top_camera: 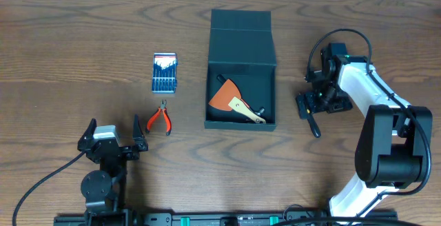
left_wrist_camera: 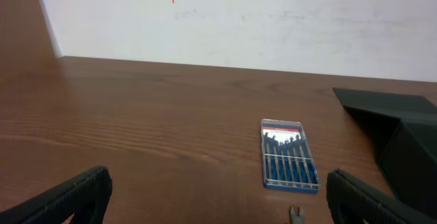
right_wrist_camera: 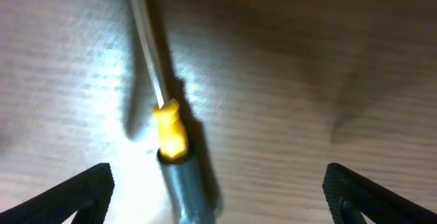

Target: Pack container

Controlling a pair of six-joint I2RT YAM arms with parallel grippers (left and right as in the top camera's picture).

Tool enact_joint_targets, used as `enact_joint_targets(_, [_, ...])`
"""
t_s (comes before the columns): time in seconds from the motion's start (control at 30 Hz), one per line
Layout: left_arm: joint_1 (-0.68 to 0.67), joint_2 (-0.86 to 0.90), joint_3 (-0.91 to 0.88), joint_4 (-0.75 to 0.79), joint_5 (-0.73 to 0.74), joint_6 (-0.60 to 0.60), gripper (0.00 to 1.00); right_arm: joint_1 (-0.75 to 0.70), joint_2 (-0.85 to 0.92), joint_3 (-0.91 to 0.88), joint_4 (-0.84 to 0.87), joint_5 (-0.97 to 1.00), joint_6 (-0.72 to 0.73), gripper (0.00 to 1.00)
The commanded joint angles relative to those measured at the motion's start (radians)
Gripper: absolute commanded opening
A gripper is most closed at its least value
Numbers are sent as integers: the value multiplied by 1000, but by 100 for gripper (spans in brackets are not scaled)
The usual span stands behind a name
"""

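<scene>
The container [top_camera: 241, 47], a large dark box, stands open mid-table with its flap lid folded back. Inside lies an orange-bladed scraper with a wooden handle [top_camera: 231, 100]. The container's edge also shows in the left wrist view [left_wrist_camera: 399, 132]. My right gripper [top_camera: 309, 103] is open, low over the table to the right of the container. A screwdriver [right_wrist_camera: 171, 135] with a yellow collar, dark handle and metal shaft lies between its fingers [right_wrist_camera: 218, 203], not gripped. My left gripper [top_camera: 114, 142] is open and empty at the front left, and it shows in the left wrist view [left_wrist_camera: 218, 207].
A small blue screwdriver-set case [top_camera: 164, 72] lies left of the container and shows in the left wrist view [left_wrist_camera: 289, 156]. Red-handled pliers [top_camera: 160, 118] lie just in front of it, with their tip showing in the left wrist view [left_wrist_camera: 295, 214]. A white wall runs behind the table.
</scene>
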Motion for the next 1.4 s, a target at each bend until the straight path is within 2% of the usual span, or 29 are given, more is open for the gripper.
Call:
enact_joint_targets(0.0, [-5, -6, -11, -40, 11, 17, 99, -3, 9, 12, -22, -32, -19, 99])
enact_joint_targets(0.47, [-5, -6, -11, -40, 11, 17, 98, -3, 9, 2, -67, -33, -18, 99])
enact_joint_targets(0.67, [-5, -6, -11, -40, 11, 17, 99, 3, 9, 2, -86, -28, -18, 96])
enact_joint_targets(0.93, [-5, -6, -11, -40, 11, 17, 98, 3, 9, 2, -100, -29, -6, 83])
enact_joint_targets(1.1, [-5, -6, -11, -40, 11, 17, 99, 3, 9, 2, -114, -28, -6, 79])
enact_joint_targets(1.17, [-5, -6, -11, -40, 11, 17, 98, 3, 9, 1, -119, -29, -6, 79])
enact_joint_targets(1.27, [-5, -6, -11, -40, 11, 17, 99, 3, 9, 1, -127, -27, 8, 86])
enact_joint_targets(1.37, [-5, -6, -11, -40, 11, 17, 99, 3, 9, 1, -126, -23, 13, 84])
